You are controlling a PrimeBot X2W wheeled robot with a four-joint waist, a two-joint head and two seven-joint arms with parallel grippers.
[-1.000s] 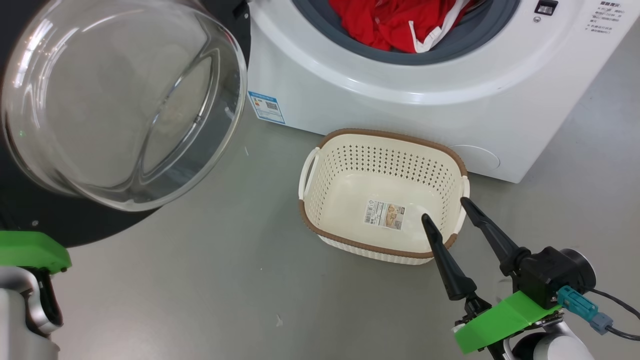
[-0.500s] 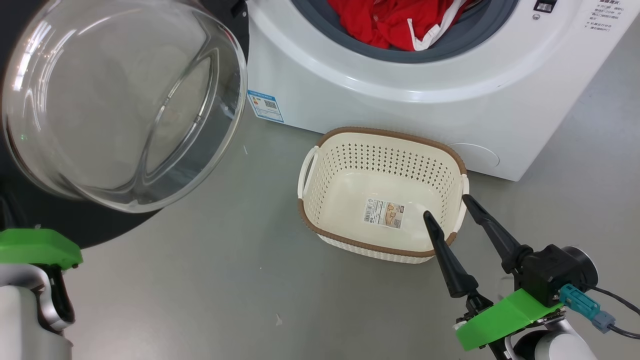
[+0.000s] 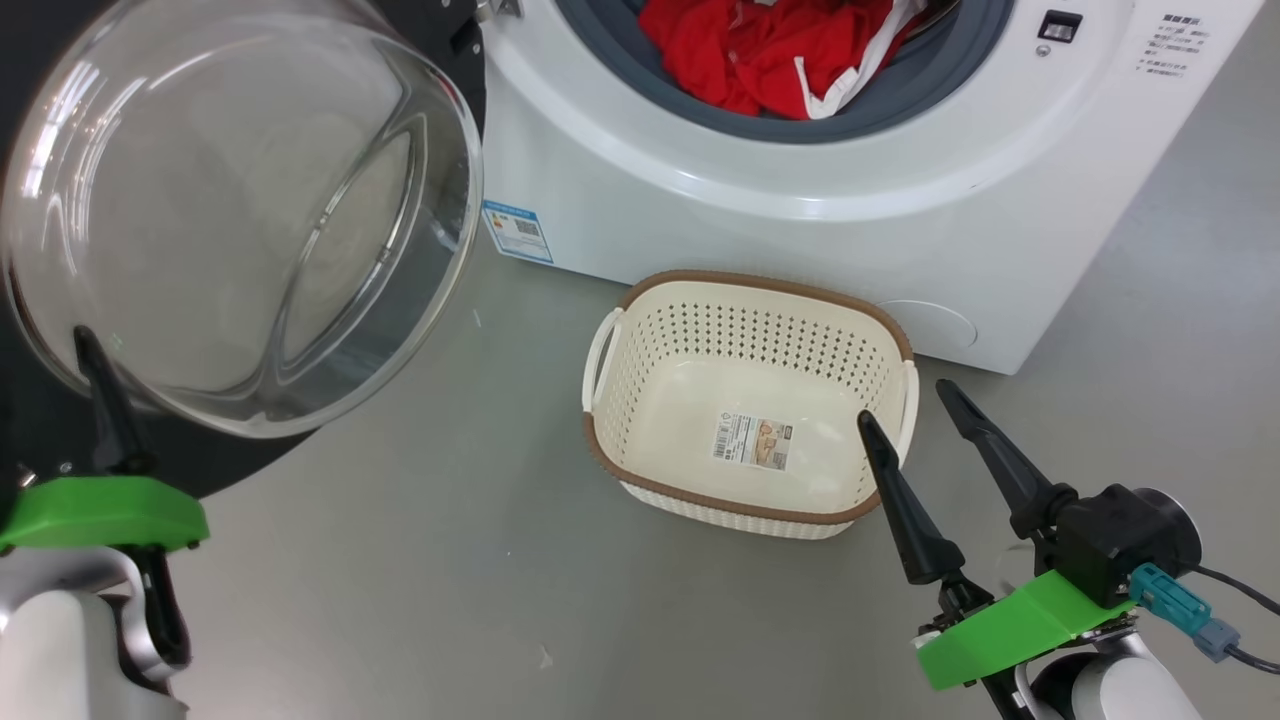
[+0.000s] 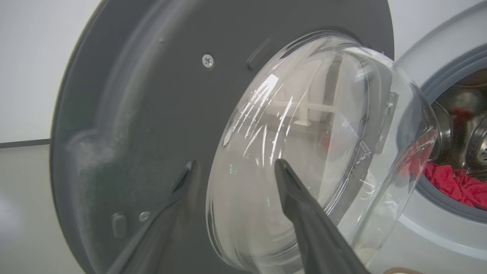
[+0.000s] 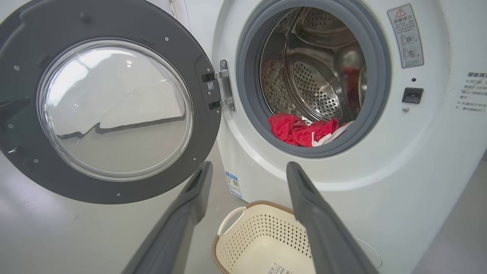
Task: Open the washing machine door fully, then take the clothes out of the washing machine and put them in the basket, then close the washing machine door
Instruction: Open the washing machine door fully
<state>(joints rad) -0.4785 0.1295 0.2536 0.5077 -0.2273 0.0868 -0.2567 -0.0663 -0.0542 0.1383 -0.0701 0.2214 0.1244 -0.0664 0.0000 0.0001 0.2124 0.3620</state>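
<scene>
The washing machine door stands swung open at the left, its clear glass bowl bulging toward me; its dark rim hangs on the hinge. My left gripper is open right in front of the door's inner face, one finger rising beside the bowl's lower edge. Red clothes with white trim lie in the mouth of the white washing machine, low in the steel drum. The cream basket sits empty on the floor before the machine. Beside the basket's right end my right gripper stands open, holding nothing.
Grey floor stretches between the door and the basket. A small blue label is stuck on the machine's lower left front. A cable trails from my right wrist.
My left gripper has opened and risen, so one finger now shows by the glass bowl. The head camera has shifted slightly. My right gripper has stayed open by the basket.
</scene>
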